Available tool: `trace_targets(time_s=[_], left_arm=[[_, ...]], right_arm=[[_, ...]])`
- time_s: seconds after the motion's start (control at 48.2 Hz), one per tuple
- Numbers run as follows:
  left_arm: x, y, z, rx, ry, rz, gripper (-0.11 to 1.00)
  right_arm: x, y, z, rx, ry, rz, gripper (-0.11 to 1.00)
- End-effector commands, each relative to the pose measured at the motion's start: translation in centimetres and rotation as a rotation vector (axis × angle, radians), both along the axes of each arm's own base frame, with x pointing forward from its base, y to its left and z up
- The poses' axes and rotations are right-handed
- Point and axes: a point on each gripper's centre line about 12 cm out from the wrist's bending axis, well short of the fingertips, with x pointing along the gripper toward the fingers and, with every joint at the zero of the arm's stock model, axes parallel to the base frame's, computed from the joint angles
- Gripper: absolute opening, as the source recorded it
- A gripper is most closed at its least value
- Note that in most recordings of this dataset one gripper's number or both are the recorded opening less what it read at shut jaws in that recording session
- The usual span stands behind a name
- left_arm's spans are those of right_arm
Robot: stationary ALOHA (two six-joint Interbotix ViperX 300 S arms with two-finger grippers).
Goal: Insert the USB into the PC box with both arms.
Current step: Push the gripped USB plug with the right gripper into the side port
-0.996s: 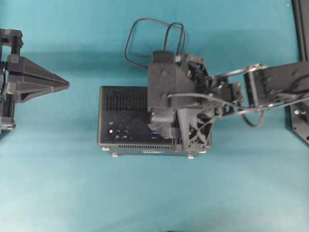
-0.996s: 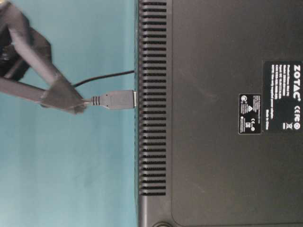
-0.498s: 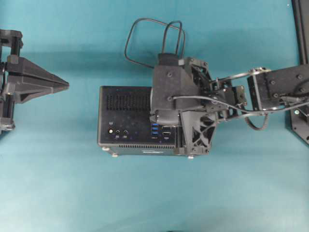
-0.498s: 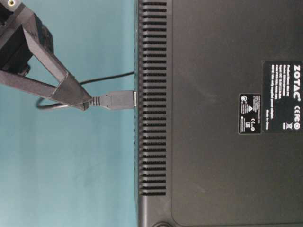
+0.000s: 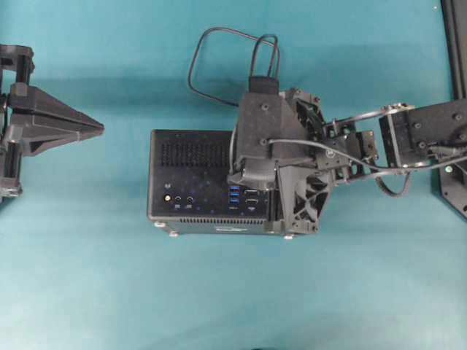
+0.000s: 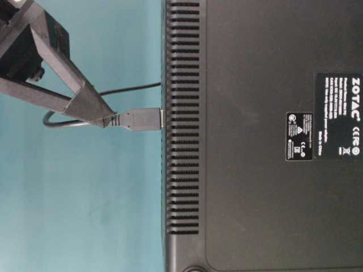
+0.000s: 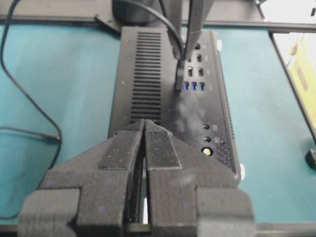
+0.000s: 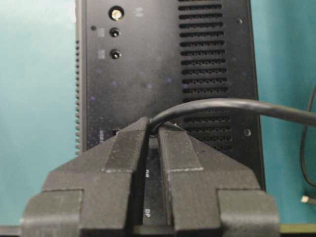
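Right hand grips the USB at the box

The right hand (image 6: 108, 120) pinches the USB (image 6: 139, 119) at the cable end of its plug, tip against the PC box (image 5: 190, 179) on the counter (image 5: 219, 292). The left hand (image 5: 98, 128), fingers together and empty, sits well apart.

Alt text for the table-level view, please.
The right gripper pinches the USB cable just behind the plug, whose metal tip meets the PC box at its slotted vent edge. The box fills the right side, sticker visible; teal table lies on the left.
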Motion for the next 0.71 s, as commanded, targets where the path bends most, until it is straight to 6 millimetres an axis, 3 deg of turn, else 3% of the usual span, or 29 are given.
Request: trace_targets(time_s=[0.0, 0.208, 0.519, 0.685], left_arm=[[0.1, 0.0, 0.7, 0.001, -0.023, -0.001, 0.00], [0.1, 0.0, 0.7, 0.001, -0.023, -0.001, 0.00], [0.1, 0.0, 0.7, 0.001, -0.023, -0.001, 0.00], [0.1, 0.0, 0.7, -0.001, -0.023, -0.001, 0.00]], right_arm=[[0.0, -1.0, 0.0, -0.007, 0.001, -0.026, 0.08], [0.0, -1.5, -0.3, -0.018, -0.001, -0.035, 0.08], [0.0, 0.9, -0.9, 0.010, 0.004, 0.017, 0.08], [-0.1, 1.2, -1.3, 0.018, 0.017, 0.021, 0.08]])
